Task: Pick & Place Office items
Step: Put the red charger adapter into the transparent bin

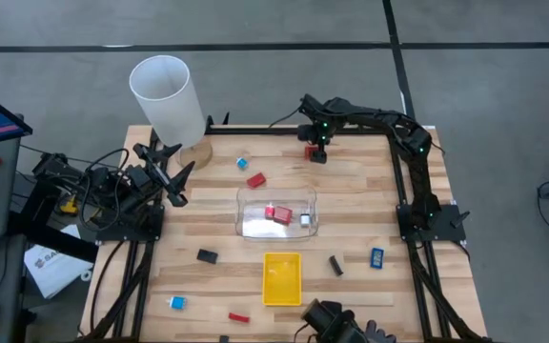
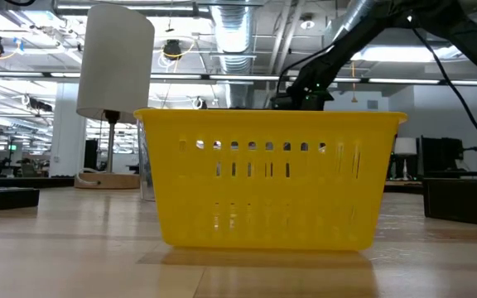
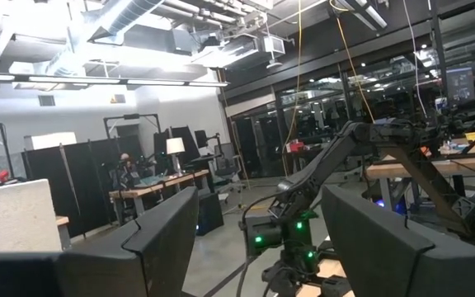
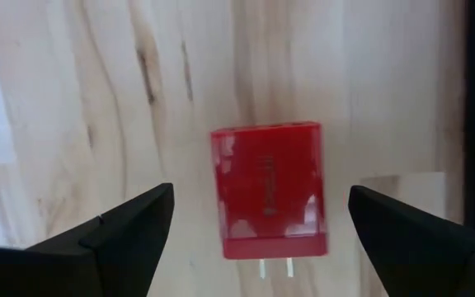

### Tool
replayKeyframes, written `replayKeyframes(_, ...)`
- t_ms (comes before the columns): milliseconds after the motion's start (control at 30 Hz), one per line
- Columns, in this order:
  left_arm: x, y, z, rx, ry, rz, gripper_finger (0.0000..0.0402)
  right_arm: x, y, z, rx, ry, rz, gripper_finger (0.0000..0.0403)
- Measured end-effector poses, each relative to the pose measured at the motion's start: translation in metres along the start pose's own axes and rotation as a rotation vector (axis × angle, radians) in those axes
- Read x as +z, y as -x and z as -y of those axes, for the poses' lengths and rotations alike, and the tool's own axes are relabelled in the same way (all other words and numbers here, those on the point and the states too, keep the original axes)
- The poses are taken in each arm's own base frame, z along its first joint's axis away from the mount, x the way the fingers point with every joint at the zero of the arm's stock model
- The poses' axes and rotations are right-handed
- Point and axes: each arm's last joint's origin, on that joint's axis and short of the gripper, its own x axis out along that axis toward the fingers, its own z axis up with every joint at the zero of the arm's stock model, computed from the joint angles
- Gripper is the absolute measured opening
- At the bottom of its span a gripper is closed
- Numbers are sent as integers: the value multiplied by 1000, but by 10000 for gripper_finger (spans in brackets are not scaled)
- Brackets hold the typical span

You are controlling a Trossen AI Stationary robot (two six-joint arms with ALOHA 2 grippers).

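A red block (image 4: 268, 190) with two metal prongs lies flat on the wooden table near its far edge (image 1: 315, 154). My right gripper (image 4: 261, 198) points down over it, open, with one finger on each side of the block and a gap to both. In the high view my right gripper (image 1: 315, 143) partly hides the block. My left gripper (image 1: 172, 171) waits open at the table's left side, raised, with nothing between its fingers. Other office items lie scattered: a red block (image 1: 255, 179), a blue-and-white bit (image 1: 242, 163), black bits (image 1: 207, 255) (image 1: 335, 265), a blue bit (image 1: 376, 256) and a red stick (image 1: 239, 317).
A clear tray (image 1: 255, 227) at the table's middle holds two red pieces and a small white bit. A yellow tray (image 1: 282, 278) stands nearer the front and fills the low view (image 2: 267, 182). A tall white cylinder (image 1: 167, 95) stands at the far left.
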Motion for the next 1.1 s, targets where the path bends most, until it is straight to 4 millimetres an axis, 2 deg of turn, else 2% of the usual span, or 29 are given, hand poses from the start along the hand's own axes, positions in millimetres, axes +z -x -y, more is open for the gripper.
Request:
replayKeyframes(333,0,0,0,-1,1,1,253,-2,-24,5,8,-10,-57,356)
replayKeyframes(500,0,0,0,-1,0,2,253,-1,-28,3,-25,-32,-89,345)
replayKeyframes(667,0,0,0,-2,-14,4,253,1,-27,4,-31,-58,-88,301)
replayKeyframes(900,0,0,0,-2,-13,5,253,7,-28,-3,-124,-77,-151,204)
replayKeyframes(1100,0,0,0,-3,-14,5,253,4,-25,-11,-131,-86,-248,200)
